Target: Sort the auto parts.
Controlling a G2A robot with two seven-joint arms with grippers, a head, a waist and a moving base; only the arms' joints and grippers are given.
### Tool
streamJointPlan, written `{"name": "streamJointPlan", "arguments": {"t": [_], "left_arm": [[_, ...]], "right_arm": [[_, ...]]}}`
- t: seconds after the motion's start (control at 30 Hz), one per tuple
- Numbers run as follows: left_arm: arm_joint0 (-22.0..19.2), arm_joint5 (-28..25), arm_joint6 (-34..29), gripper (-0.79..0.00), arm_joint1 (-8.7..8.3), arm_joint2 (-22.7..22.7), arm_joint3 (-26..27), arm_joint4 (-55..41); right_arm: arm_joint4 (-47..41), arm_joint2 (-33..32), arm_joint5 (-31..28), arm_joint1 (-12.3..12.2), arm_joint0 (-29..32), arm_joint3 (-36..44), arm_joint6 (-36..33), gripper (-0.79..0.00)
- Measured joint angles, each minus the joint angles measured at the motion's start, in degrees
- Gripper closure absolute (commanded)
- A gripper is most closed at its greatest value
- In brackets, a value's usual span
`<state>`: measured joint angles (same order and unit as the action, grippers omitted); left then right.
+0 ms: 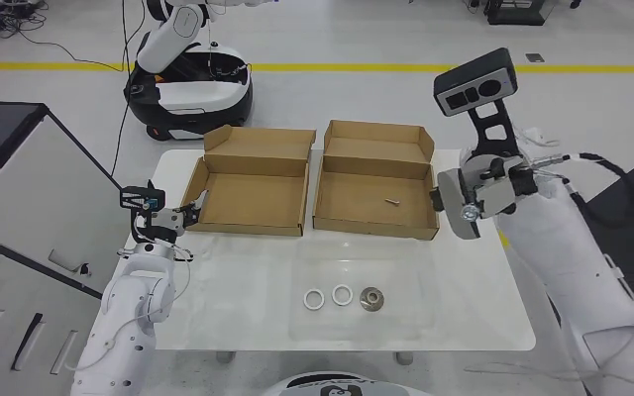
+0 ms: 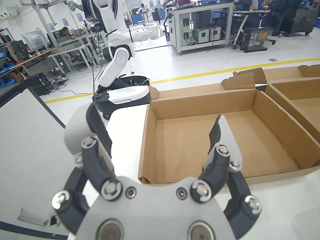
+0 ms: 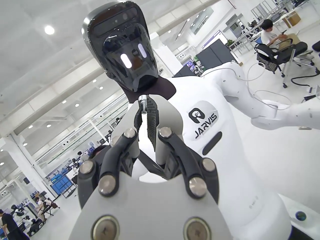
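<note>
My right gripper (image 3: 147, 107) is shut on a small threaded metal bolt (image 3: 143, 103) and is raised off the table, tilted up, beside the right edge of the right cardboard box (image 1: 421, 230). A similar bolt (image 1: 393, 202) lies inside that box. My left gripper (image 2: 160, 128) is open with nothing in it, at the left end of the left cardboard box (image 1: 297, 183), which has nothing in it. On the white table near the front lie two white rings (image 1: 313, 299) (image 1: 343, 294) and a round metal part (image 1: 372, 297) in a row.
Both boxes have their lids folded back toward the far table edge. Another robot on a black base (image 1: 193, 94) stands on the floor beyond the table. A grey panel (image 1: 40, 188) stands at the table's left side.
</note>
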<state>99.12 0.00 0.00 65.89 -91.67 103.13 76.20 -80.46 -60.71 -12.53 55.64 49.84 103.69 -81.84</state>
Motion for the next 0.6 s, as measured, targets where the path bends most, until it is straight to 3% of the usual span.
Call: {"name": "streamJointPlan", "arguments": {"t": [0.6], "left_arm": [[0.0,0.0,0.0,-0.785,0.0,0.0,0.0,0.0]], "right_arm": [[-8.11,-1.84,0.34,2.89,2.2,0.43,0.4,0.0]]}}
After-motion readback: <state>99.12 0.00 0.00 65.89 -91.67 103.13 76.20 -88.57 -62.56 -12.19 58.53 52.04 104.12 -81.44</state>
